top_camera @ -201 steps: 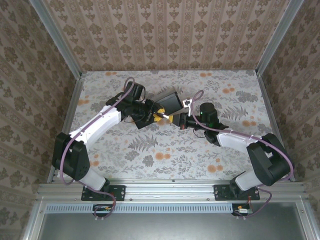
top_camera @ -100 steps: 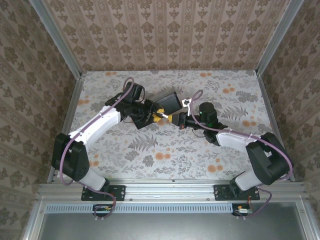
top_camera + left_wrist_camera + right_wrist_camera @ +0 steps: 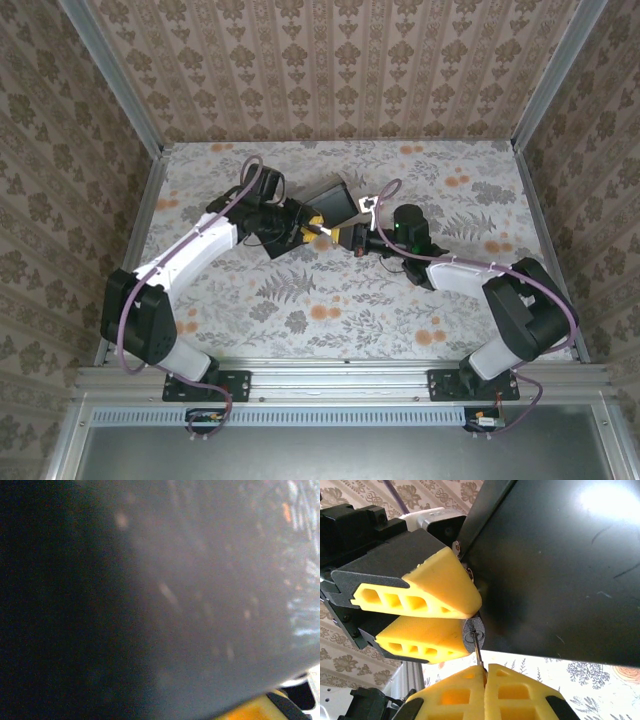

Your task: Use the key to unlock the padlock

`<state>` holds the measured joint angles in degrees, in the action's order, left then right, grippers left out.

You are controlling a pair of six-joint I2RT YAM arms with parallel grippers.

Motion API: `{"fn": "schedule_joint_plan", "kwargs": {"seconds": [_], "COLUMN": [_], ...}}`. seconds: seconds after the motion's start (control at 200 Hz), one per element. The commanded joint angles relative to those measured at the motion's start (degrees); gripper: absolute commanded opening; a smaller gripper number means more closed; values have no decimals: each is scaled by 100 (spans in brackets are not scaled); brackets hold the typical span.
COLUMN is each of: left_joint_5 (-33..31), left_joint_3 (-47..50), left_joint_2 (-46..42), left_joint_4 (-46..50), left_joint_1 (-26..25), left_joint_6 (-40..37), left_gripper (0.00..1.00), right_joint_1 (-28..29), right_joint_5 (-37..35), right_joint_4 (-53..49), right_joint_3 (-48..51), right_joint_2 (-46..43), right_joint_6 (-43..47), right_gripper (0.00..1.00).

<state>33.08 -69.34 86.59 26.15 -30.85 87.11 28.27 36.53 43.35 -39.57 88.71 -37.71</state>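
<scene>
At the middle of the floral-patterned desk (image 3: 300,300), the left gripper (image 3: 470,616) reaches in from the left. Its yellow jaws are clamped on the tiny dark grey metal padlock (image 3: 473,631), held up against the near edge of a tilted black box (image 3: 560,570). Facing it from the right, the right gripper (image 3: 485,672) pinches its jaws tight on the thin silver key (image 3: 478,652), whose tip meets the padlock's end face.
</scene>
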Motion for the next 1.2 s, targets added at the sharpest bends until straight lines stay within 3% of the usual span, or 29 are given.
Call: {"fn": "schedule_joint_plan", "kwargs": {"seconds": [0.0, 0.19, 0.33, 0.45, 0.59, 1.19], "left_joint_5": [525, 552, 616, 651, 709, 972], "left_joint_3": [51, 70, 60, 87, -20, -225], "left_joint_2": [-239, -334, -361, -404, -385, -179], "left_joint_4": [-380, -408, -335, -239, -56, 287], "left_joint_1": [-66, 65, 136, 218, 218, 62], "left_joint_6": [107, 84, -5, -70, -231, -767], "left_gripper": [0, 0, 0, 0, 0, 0], "right_joint_1": [166, 351, 543, 859, 908, 738], "right_joint_5": [588, 610, -45, -677, -1116, -237], "right_joint_4": [1278, 1001, 680, -233, -124, 428], "right_joint_3": [-77, -112, -20, -138, -5, -504], "right_joint_2": [78, 83, -80, -428, -664, -279], "right_joint_6": [-160, 13, 336, 1043, 1090, 792], "right_gripper": [0, 0, 0, 0, 0, 0]}}
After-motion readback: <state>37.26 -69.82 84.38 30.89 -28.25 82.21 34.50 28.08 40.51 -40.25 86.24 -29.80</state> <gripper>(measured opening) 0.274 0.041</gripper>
